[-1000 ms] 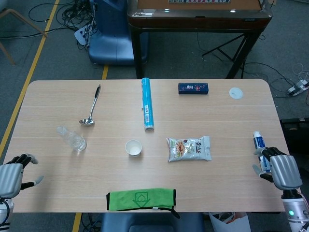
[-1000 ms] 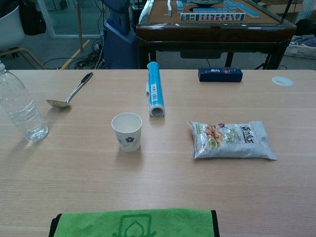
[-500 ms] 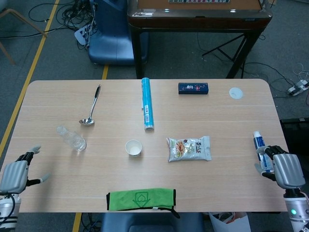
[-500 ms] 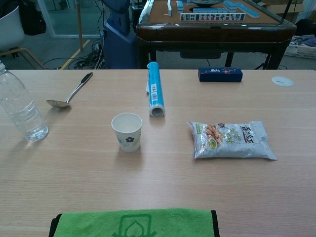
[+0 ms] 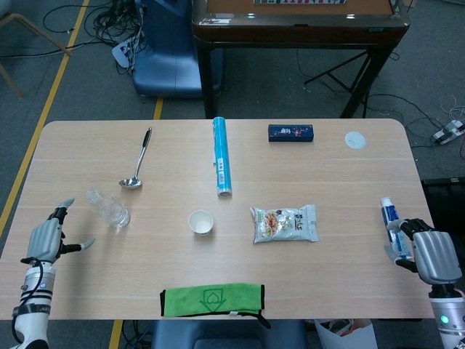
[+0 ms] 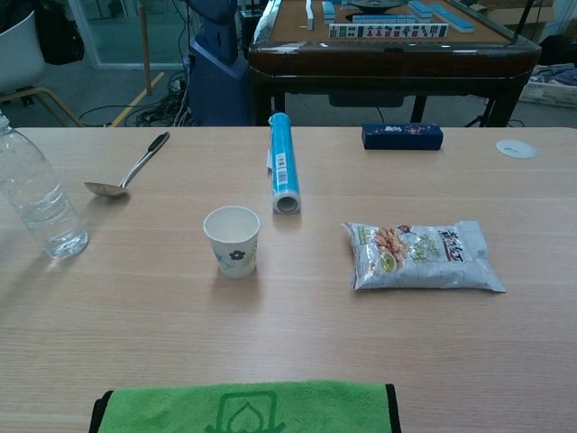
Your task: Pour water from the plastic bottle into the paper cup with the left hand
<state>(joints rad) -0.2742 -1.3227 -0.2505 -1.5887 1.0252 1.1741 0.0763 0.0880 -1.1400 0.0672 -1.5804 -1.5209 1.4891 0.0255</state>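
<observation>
- Nearest the robot, a green cloth (image 5: 211, 299) lies flat along the front edge of the table (image 5: 341, 167), its printed emblem facing up.
- At the near left edge, the left hand (image 5: 48, 238) hovers over the tabletop with its fingers spread apart and nothing in them; it is near the plastic bottle (image 5: 107, 208) but not touching it, a strip of bare wood showing between them.
- At the near right edge, the right hand (image 5: 430, 254) sits just off the table corner, fingers curled loosely, with a small blue-and-white tube (image 5: 391, 218) just beside its fingertips; whether it touches the tube, I cannot tell.
- The plastic bottle stands upright on the left side of the table, clear, with a little water showing at the bottom in the chest view.
- To the bottle's right, well apart from it, the paper cup (image 6: 232, 240) stands upright with its mouth open upward and a small flower print on its side.
- Right of the cup lies a snack packet (image 6: 422, 255), flat on the wood.
- Further back, a metal ladle (image 5: 138, 160) lies behind the bottle, bowl toward the robot.
- A blue roll (image 5: 221, 167) lies lengthwise behind the cup, open end facing the robot.
- At the far side, a dark blue box (image 5: 290, 132) and a small white round lid (image 5: 354, 139) lie near the back right corner.
</observation>
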